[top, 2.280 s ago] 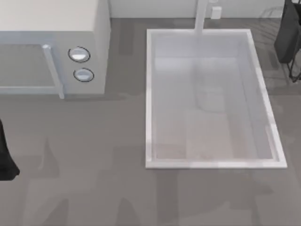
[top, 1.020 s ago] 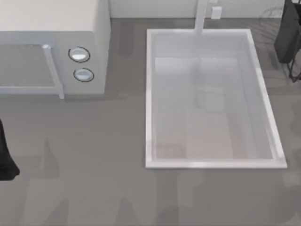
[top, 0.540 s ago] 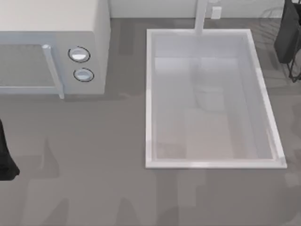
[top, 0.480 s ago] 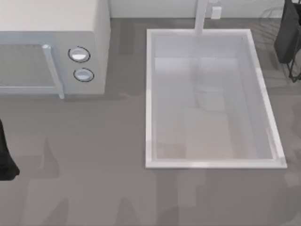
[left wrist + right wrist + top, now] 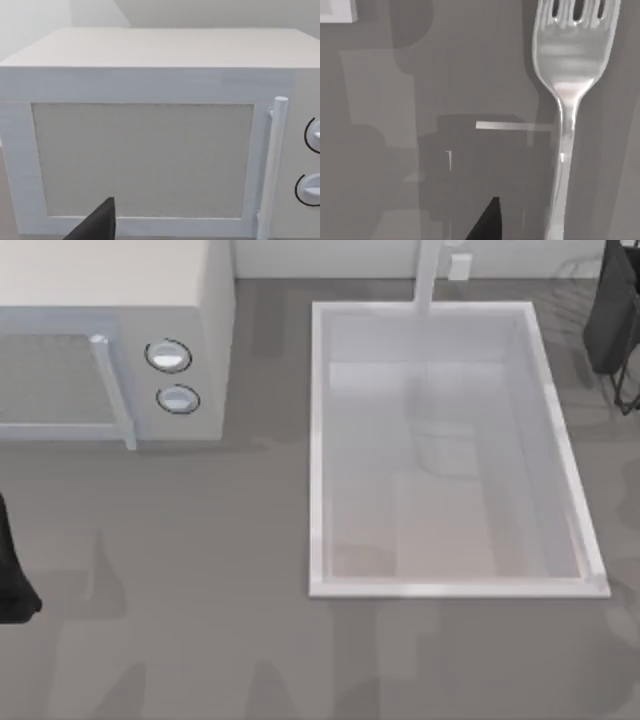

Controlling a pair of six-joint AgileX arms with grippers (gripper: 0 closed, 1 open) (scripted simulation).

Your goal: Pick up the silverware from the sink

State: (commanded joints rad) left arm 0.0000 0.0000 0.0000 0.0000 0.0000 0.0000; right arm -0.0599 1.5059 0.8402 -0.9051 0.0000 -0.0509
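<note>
The silverware [image 5: 571,60] is a shiny silver fork seen close up in the right wrist view. Its tines are cut off at the picture's edge and its slim handle runs along a grey surface with pale reflections. A dark tip of my right gripper [image 5: 487,222] pokes in beside the handle, apart from it. The sink [image 5: 316,440] has a white rim and pale grey walls and sits at the table's right half. My right arm [image 5: 610,320] hangs out of the top view, near the sink's front right corner. My left arm [image 5: 12,575] is parked at the left edge.
A white microwave [image 5: 110,300] with two round knobs [image 5: 168,356] stands at the back left; its door and bar handle [image 5: 272,165] face the left wrist camera, with a dark tip of my left gripper [image 5: 100,225] in front. A faucet post [image 5: 428,275] rises behind the sink.
Faint reflections on the sink's bottom and right rim shift slightly. Both arms stay where they were.
</note>
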